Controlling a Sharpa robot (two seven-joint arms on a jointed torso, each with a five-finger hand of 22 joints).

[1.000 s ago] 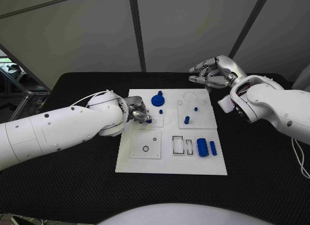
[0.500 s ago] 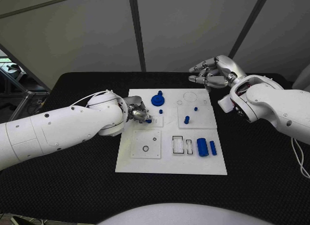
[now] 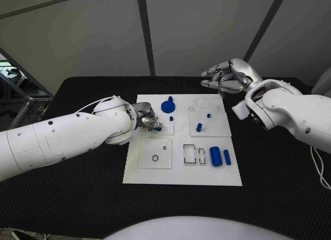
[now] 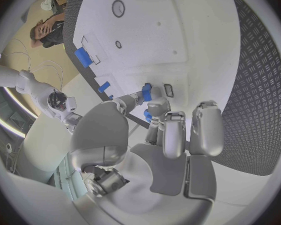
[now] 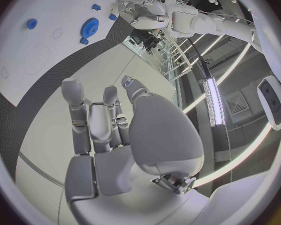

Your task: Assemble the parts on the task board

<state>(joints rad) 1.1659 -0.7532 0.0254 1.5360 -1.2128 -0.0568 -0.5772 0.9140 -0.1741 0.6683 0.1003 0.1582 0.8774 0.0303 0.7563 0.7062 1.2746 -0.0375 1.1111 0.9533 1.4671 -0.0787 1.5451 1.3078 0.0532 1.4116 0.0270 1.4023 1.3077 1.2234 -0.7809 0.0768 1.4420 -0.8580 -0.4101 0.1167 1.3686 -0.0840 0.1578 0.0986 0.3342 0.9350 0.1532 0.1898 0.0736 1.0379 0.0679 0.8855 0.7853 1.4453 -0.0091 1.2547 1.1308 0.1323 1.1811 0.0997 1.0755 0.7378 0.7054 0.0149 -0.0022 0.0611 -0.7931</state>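
Bright even light, soft shadows, sharp focus — wrist views fisheye-bent.

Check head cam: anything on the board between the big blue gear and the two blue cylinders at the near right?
Yes. In the head view, between the blue gear and the blue cylinders stands a small blue peg on the task board.

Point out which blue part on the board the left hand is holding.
The small blue part at the board's left-middle, pinched in the left hand. The blue gear, pegs and cylinders lie apart, untouched.
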